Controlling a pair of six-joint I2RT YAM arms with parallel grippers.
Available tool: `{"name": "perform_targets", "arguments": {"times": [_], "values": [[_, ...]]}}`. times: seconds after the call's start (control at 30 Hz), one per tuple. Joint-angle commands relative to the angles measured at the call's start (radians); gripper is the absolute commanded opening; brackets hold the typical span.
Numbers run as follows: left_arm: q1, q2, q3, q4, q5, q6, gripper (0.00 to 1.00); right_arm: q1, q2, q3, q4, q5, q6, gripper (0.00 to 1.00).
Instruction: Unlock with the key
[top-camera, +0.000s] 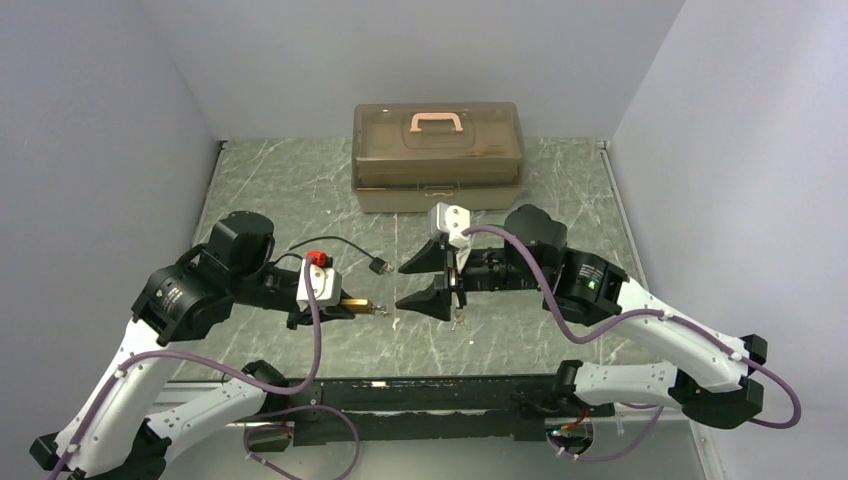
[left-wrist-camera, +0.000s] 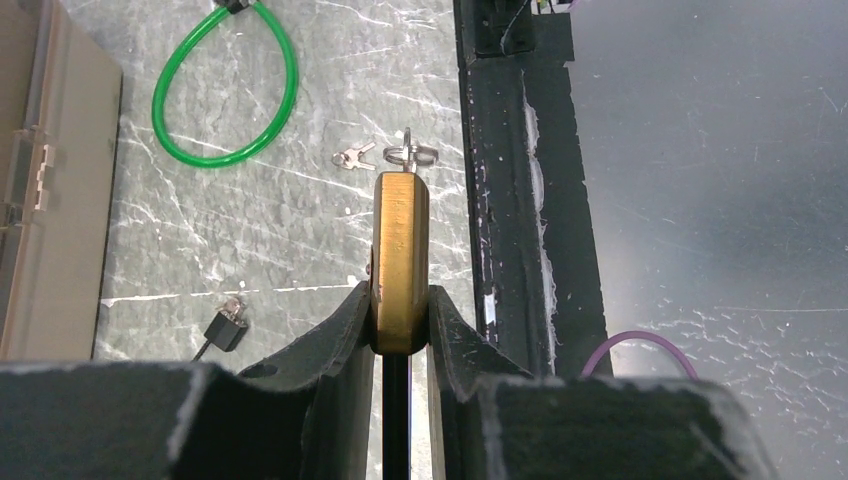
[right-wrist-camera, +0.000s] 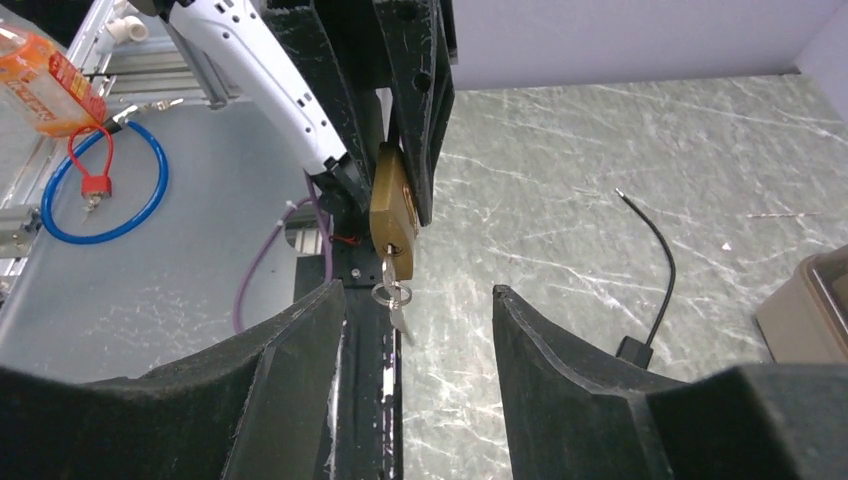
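My left gripper (left-wrist-camera: 400, 292) is shut on a brass padlock (left-wrist-camera: 400, 240), holding it edge-on above the table's near rail; the top view shows the padlock (top-camera: 355, 304) pointing right. A key (right-wrist-camera: 389, 268) sits in the padlock's (right-wrist-camera: 392, 205) keyhole, and a ring (right-wrist-camera: 392, 295) with a second key hangs from it. My right gripper (right-wrist-camera: 418, 291) is open just in front of the key, one finger on each side, touching nothing. From above, the right gripper (top-camera: 400, 286) faces the key (top-camera: 380, 310) from the right.
A brown tool box (top-camera: 437, 155) with a pink handle stands at the back. A black cable with a plug (top-camera: 380, 266) lies mid-table. A green cable loop (left-wrist-camera: 225, 90) and a loose pair of keys (left-wrist-camera: 352, 157) lie on the table. The black rail (left-wrist-camera: 520, 200) runs along the near edge.
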Motion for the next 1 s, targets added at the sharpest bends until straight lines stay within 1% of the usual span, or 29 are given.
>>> {"name": "perform_targets", "arguments": {"times": [0.0, 0.07, 0.23, 0.47, 0.6, 0.73, 0.87, 0.93, 0.97], "values": [[-0.003, -0.018, 0.047, 0.064, 0.03, 0.012, 0.0, -0.004, 0.038, 0.017, 0.03, 0.003, 0.009, 0.59], [-0.003, -0.02, 0.045, 0.068, 0.033, 0.008, 0.0, -0.001, 0.064, 0.027, 0.025, -0.004, 0.026, 0.58], [0.0, -0.014, 0.04, 0.1, 0.053, -0.022, 0.0, -0.002, 0.095, 0.018, 0.056, -0.073, 0.063, 0.46], [-0.001, -0.015, 0.027, 0.108, 0.055, -0.023, 0.0, -0.002, 0.124, 0.02, 0.06, -0.124, 0.08, 0.35], [0.0, -0.019, 0.019, 0.114, 0.052, -0.028, 0.0, -0.003, 0.151, 0.047, 0.02, -0.153, 0.082, 0.34], [-0.001, -0.02, 0.016, 0.113, 0.053, -0.03, 0.0, -0.003, 0.136, 0.037, 0.031, -0.156, 0.083, 0.31], [-0.001, -0.017, 0.022, 0.115, 0.057, -0.035, 0.0, -0.003, 0.147, 0.05, 0.017, -0.155, 0.076, 0.19], [-0.001, -0.019, 0.02, 0.118, 0.058, -0.037, 0.0, -0.003, 0.146, 0.045, 0.027, -0.155, 0.08, 0.11], [0.0, -0.019, 0.019, 0.117, 0.057, -0.037, 0.0, -0.004, 0.147, 0.044, 0.032, -0.155, 0.082, 0.06]]}}
